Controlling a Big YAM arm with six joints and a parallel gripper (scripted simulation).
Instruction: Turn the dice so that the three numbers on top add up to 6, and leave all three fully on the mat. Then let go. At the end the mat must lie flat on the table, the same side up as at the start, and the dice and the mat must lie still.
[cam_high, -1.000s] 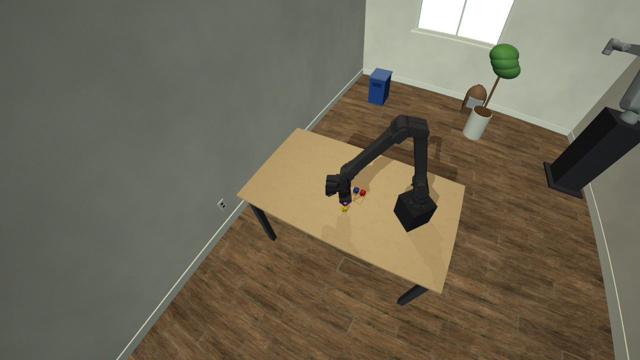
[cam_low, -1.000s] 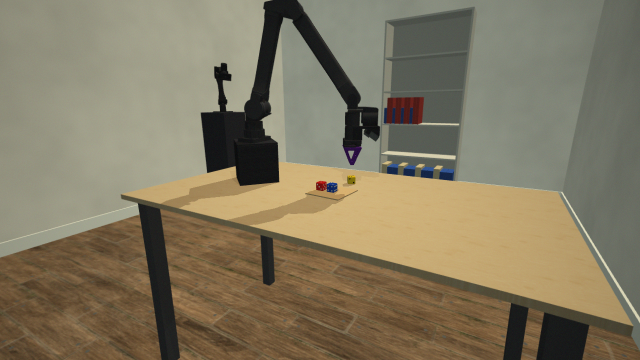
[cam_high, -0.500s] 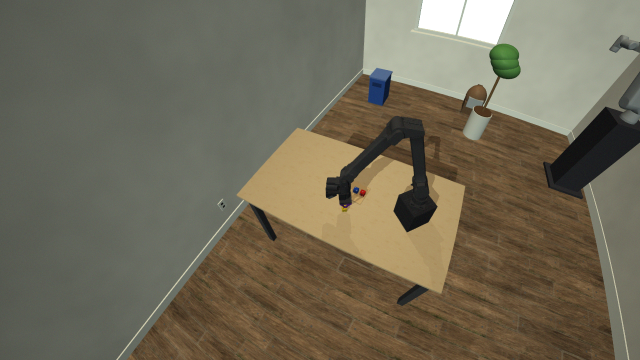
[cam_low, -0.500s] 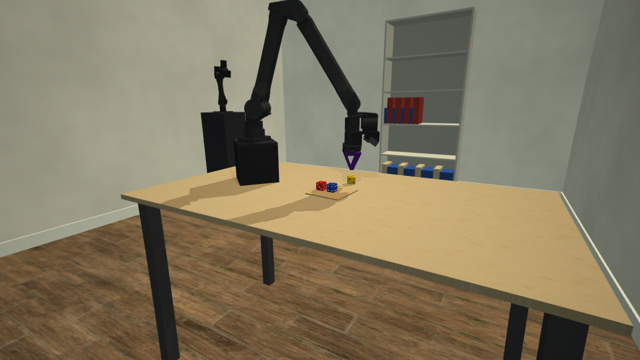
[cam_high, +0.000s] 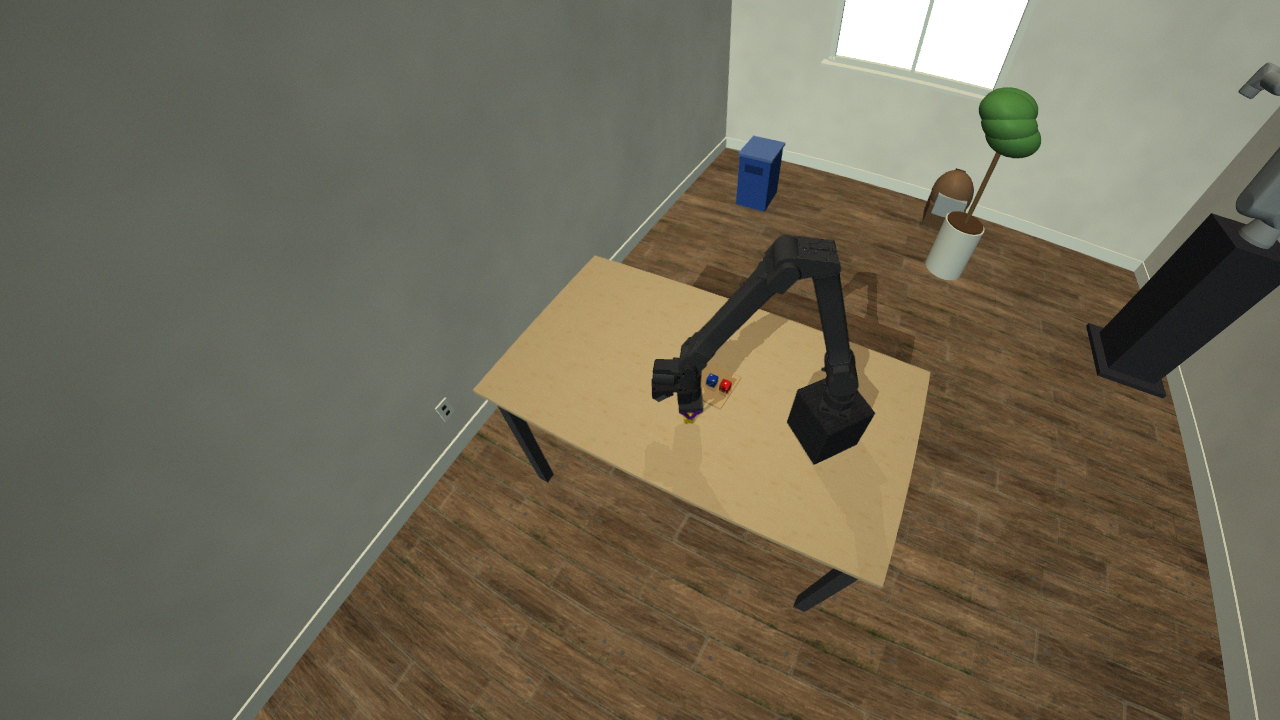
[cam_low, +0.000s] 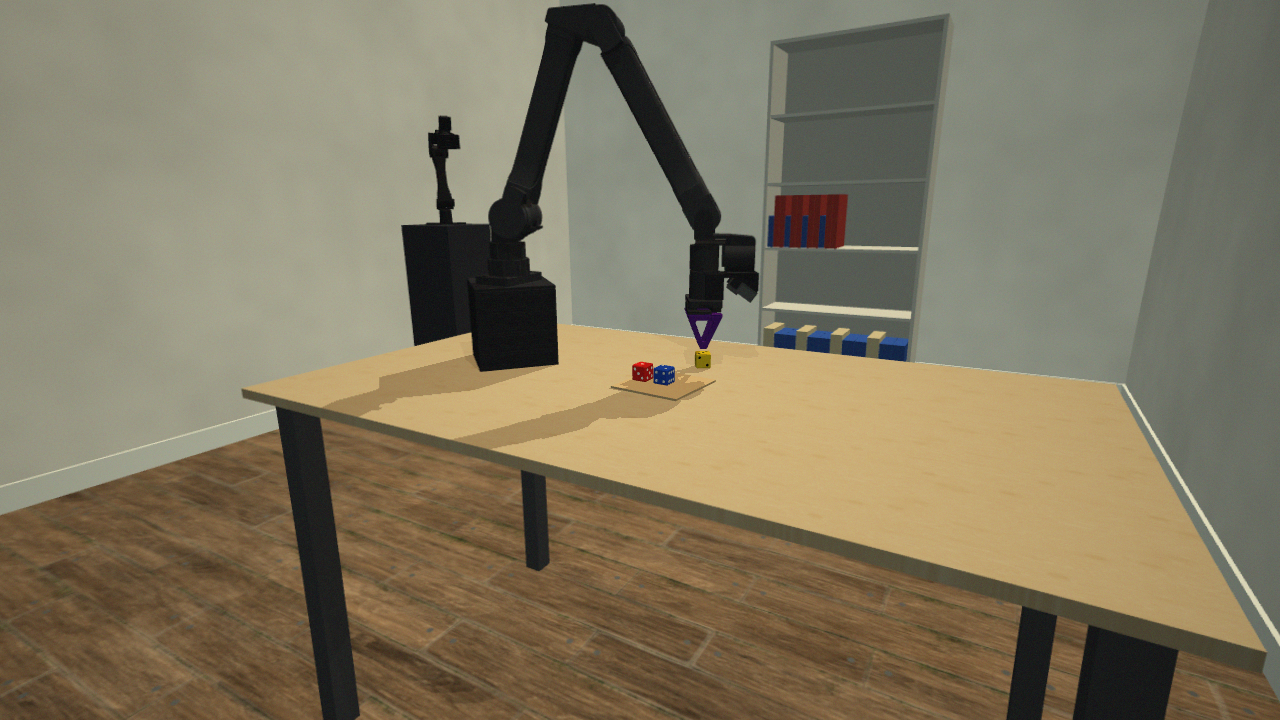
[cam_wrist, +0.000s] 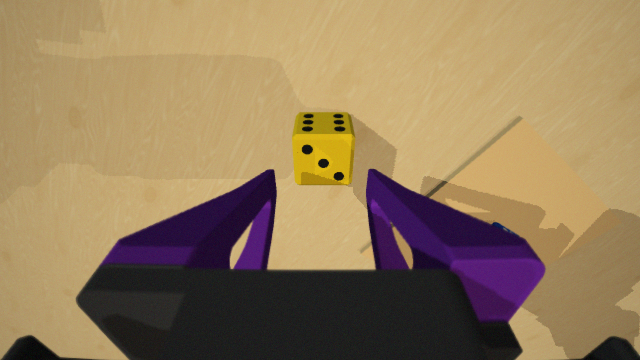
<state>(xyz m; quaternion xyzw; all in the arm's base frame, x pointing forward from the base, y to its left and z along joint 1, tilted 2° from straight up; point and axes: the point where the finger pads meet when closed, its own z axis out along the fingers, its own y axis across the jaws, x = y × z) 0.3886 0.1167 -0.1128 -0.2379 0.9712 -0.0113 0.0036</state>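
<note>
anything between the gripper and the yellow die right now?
Nothing visible. The gripper is open and empty, directly above the yellow die, which sits alone on the bare table beside the mat. The red die and blue die sit off to the side on the mat.

purple-fingered parallel gripper directly above small yellow die on wooden table | flat tan mat to its right | die off mat
</note>
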